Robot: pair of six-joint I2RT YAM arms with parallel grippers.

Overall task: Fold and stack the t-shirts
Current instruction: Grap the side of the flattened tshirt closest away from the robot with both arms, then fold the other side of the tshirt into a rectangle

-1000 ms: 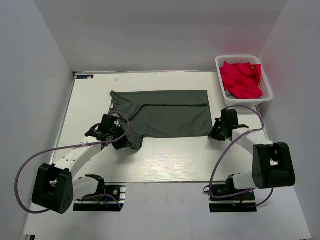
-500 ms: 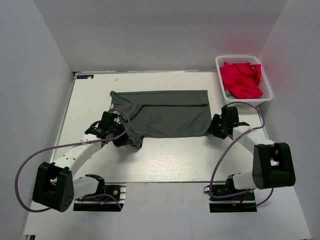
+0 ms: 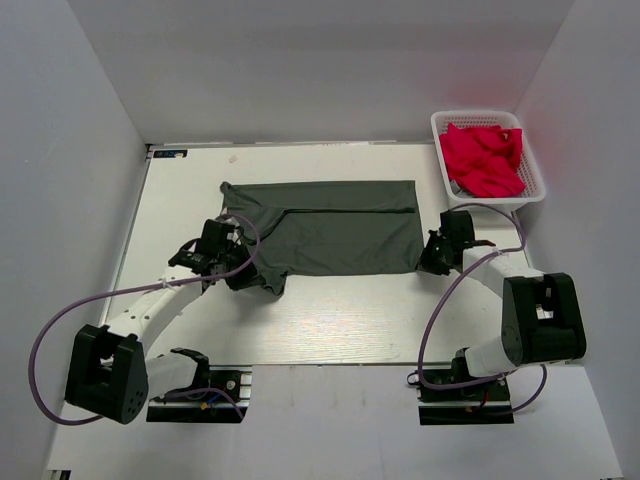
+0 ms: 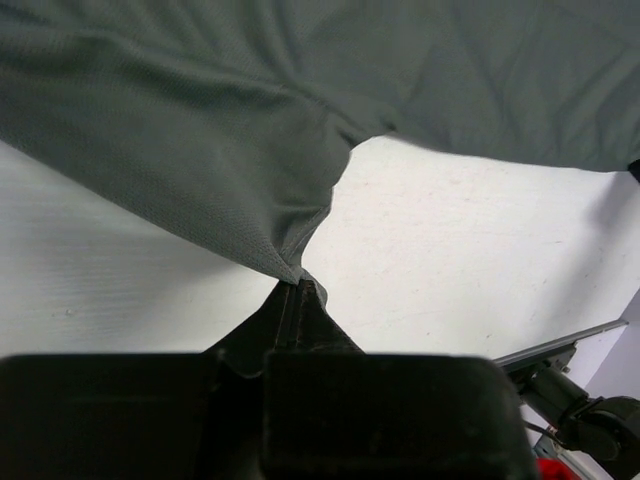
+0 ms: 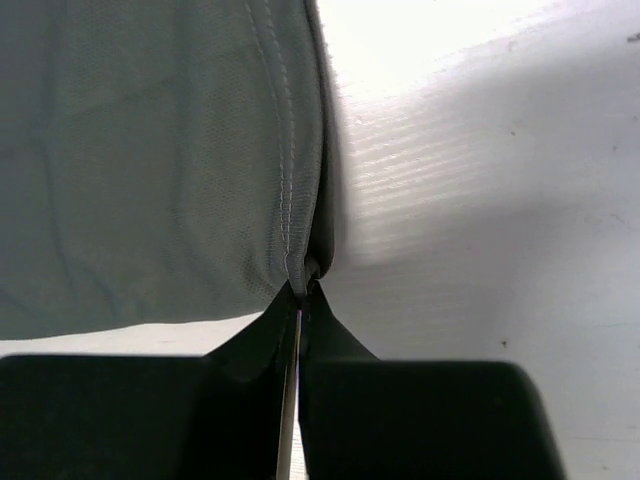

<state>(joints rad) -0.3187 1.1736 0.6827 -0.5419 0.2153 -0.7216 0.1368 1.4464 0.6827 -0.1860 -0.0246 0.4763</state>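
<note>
Just now right gripper (image 5: 300, 292) slid in & clamped shut on grey shirt (image 3: 340, 235), near-right hem corner. Left gripper (image 4: 300, 290) stays pinched on near-left corner. Shirt spread flat mid-table (image 3: 330, 320). Far right: red shirts (image 3: 482, 160) heaped in basket (image 3: 476, 114).

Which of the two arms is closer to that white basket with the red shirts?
Right. The right gripper pinches the grey shirt at its corner close to the basket; the left gripper grips the shirt's opposite end, much farther away.
</note>
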